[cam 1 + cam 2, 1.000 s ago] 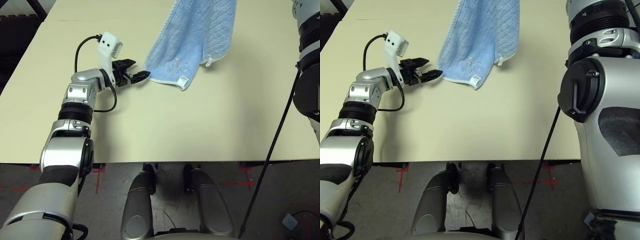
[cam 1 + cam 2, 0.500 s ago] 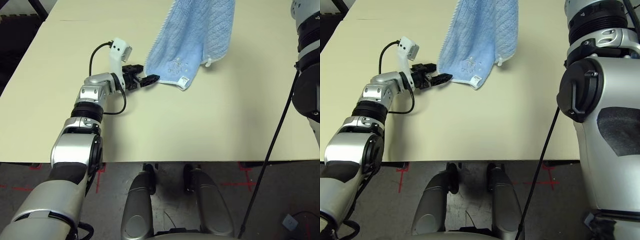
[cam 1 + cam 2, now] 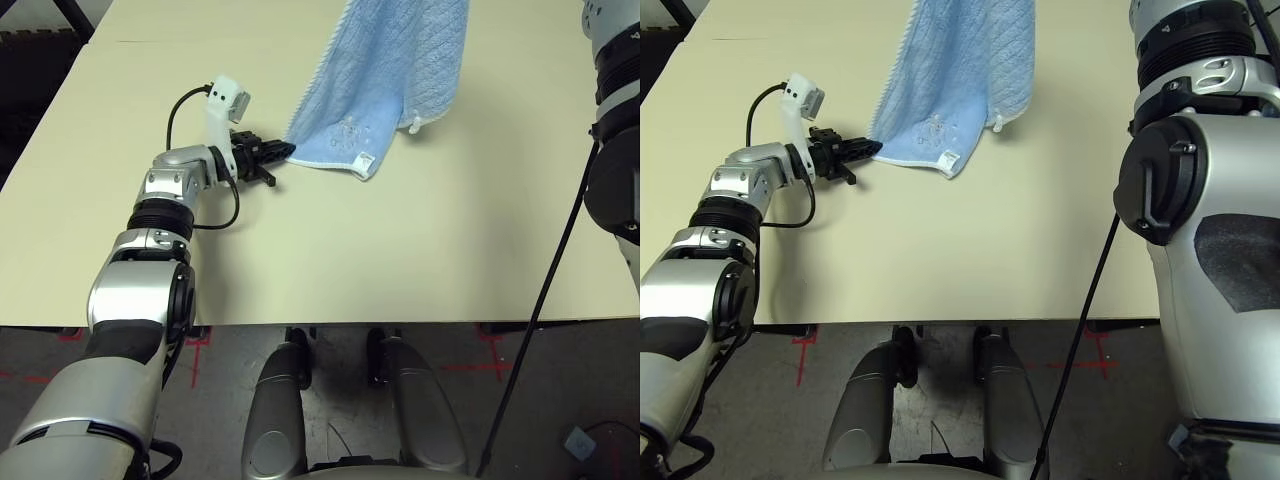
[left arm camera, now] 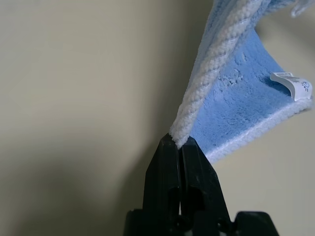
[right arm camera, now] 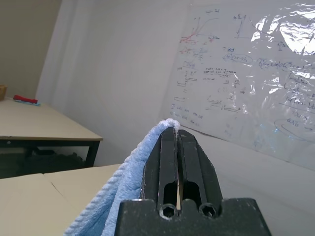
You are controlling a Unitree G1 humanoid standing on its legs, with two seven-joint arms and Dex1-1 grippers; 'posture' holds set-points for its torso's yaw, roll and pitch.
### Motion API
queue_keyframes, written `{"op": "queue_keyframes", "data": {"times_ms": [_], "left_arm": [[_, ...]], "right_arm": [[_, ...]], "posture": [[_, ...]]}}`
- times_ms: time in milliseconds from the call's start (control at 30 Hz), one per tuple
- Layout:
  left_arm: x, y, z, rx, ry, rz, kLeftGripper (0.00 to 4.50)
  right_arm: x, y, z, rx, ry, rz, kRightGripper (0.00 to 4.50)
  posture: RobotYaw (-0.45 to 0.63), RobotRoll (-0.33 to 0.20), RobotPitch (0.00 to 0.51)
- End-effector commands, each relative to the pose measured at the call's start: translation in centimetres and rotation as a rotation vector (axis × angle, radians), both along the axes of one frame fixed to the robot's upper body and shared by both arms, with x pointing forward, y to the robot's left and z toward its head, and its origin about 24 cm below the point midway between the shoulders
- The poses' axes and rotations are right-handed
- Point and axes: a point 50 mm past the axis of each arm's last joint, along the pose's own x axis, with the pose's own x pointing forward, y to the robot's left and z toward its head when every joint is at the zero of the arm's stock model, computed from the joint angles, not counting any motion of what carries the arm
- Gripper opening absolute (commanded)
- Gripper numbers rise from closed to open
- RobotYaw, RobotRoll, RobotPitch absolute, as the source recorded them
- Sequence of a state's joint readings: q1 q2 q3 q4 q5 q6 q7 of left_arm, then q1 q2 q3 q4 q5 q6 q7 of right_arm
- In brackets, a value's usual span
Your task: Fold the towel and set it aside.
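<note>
left gripper (image 4: 178, 141) now closed, pinching towel (image 3: 385, 90) corner

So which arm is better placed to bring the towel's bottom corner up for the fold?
The left. Its claw is shut on the lower corner of the towel at the table, while the right claw pinches the top edge, holding it hanging.
</note>
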State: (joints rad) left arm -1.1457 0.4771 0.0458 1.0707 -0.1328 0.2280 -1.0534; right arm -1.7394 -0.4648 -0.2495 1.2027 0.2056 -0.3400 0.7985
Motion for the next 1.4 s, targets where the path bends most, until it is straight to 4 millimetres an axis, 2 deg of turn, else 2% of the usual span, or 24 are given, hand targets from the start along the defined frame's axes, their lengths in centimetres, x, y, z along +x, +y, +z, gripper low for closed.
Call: {"op": "queue_keyframes", "data": {"times_ms": [33,133,200,267,333,400,533,600,667,733,833,933,1067,1133,1233,1333,1400], "left_arm": [[-0.1,0.0,0.1,0.018,0.011,-0.016,0.02],[0.2,0.5,1.6,0.018,-0.050,0.021,0.02],[0.4,1.4,3.7,0.022,-0.134,0.098,0.02],[0.5,2.5,6.6,0.004,-0.233,0.176,0.02],[0.0,3.7,9.6,-0.002,-0.324,0.228,0.02],[-0.5,4.6,11.6,-0.002,-0.377,0.259,0.02],[-1.5,6.3,13.8,0.033,-0.436,0.307,0.02],[-2.2,7.1,14.9,0.070,-0.463,0.323,0.02],[-2.7,7.7,15.5,0.100,-0.473,0.326,0.02],[-3.1,8.1,16.0,0.116,-0.481,0.329,0.02],[-3.6,8.6,17.4,0.102,-0.507,0.358,0.02],[-3.8,9.1,17.7,0.090,-0.485,0.363,0.02],[-3.3,9.5,15.6,0.100,-0.370,0.360,0.02],[-2.7,9.6,14.4,0.117,-0.344,0.418,0.02],[-1.9,9.8,14.1,0.123,-0.388,0.556,0.02],[-1.5,9.3,15.3,0.131,-0.538,0.655,0.02],[-1.8,8.5,17.9,-0.007,-0.701,0.717,0.02]], "right_arm": [[-0.4,-0.5,0.6,0.013,-0.023,-0.005,0.00],[0.0,-1.1,0.0,0.018,0.005,-0.031,0.00],[0.5,-1.9,-1.0,0.035,0.049,-0.055,0.00],[1.3,-3.3,-2.6,0.060,0.117,-0.093,0.00],[2.2,-5.1,-5.1,0.087,0.209,-0.141,0.00],[2.7,-6.5,-7.3,0.115,0.288,-0.175,0.00],[3.3,-8.8,-11.1,0.187,0.427,-0.213,0.00],[3.4,-10.2,-13.9,0.191,0.542,-0.224,0.00],[3.2,-11.1,-14.9,0.200,0.602,-0.214,0.00],[3.0,-11.6,-14.6,0.225,0.614,-0.194,0.00],[2.2,-12.7,-13.2,0.316,0.627,-0.074,0.00],[1.7,-13.1,-12.7,0.313,0.664,-0.019,0.00],[1.9,-12.6,-13.5,0.232,0.739,-0.013,0.00],[2.6,-12.0,-13.8,0.217,0.741,-0.085,0.00],[3.4,-11.1,-13.5,0.219,0.696,-0.206,0.00],[3.6,-10.5,-11.6,0.311,0.554,-0.274,0.00],[3.1,-10.4,-9.7,0.386,0.430,-0.290,0.00]], "posture": [[-0.03,0.000,0.286],[-0.03,0.000,0.286],[-0.03,0.000,0.290],[-0.03,0.000,0.294],[-0.02,0.000,0.302],[-0.01,0.000,0.312],[0.00,0.000,0.321],[0.00,0.000,0.327],[0.01,0.000,0.333],[0.00,0.000,0.337],[0.01,0.000,0.343],[0.00,0.000,0.348],[0.00,0.000,0.353],[-0.01,0.000,0.355],[-0.01,0.000,0.357],[-0.01,0.000,0.359],[-0.01,0.000,0.360]]}}
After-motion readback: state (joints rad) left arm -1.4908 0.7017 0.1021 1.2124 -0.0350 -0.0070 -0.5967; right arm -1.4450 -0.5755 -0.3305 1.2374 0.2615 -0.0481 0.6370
